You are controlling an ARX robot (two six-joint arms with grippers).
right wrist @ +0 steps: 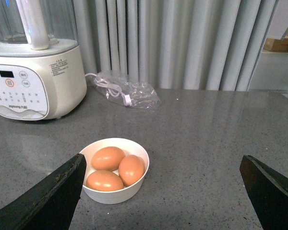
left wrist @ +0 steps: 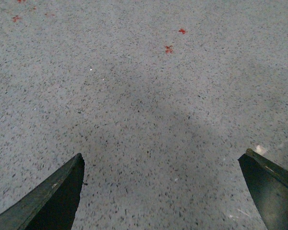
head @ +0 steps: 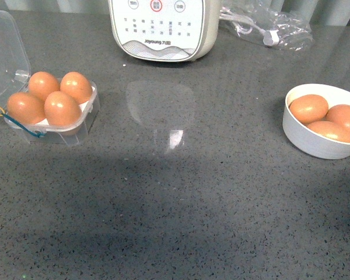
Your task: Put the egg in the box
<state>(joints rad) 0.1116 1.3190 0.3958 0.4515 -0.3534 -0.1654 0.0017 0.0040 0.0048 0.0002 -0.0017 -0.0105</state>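
Near zone: bench [head: 181, 221] was bare; neither arm showed in front view. Left tool [left wrist: 162, 160]: fingers wide apart, nothing between them, aimed at bare bench. Right tool [right wrist: 162, 158]: fingers also wide apart, empty, facing the bowl [right wrist: 116, 194] from well off. Both prob. held back to keep the work area unobstructed.

Mid zone, left: box [head: 67, 134] stood with lid [head: 6, 46] swung up and back, leaving the cells open from above. All 4 cells were filled: near-left egg [head: 25, 108], near-right egg [head: 62, 108], far-left egg [head: 43, 85], far-right egg [head: 76, 87], close-packed. No free cell, so loading was judged complete; lid not yet closed.

Mid zone, right: bowl, well apart from box, held 3 eggs, incl. nearest spare egg [head: 330, 131]. Supply sat on right arm's side, box on left's.

Far zone: appliance [head: 163, 29] at centre, bagged cable [head: 268, 26] far right; neither lay between bowl and box.
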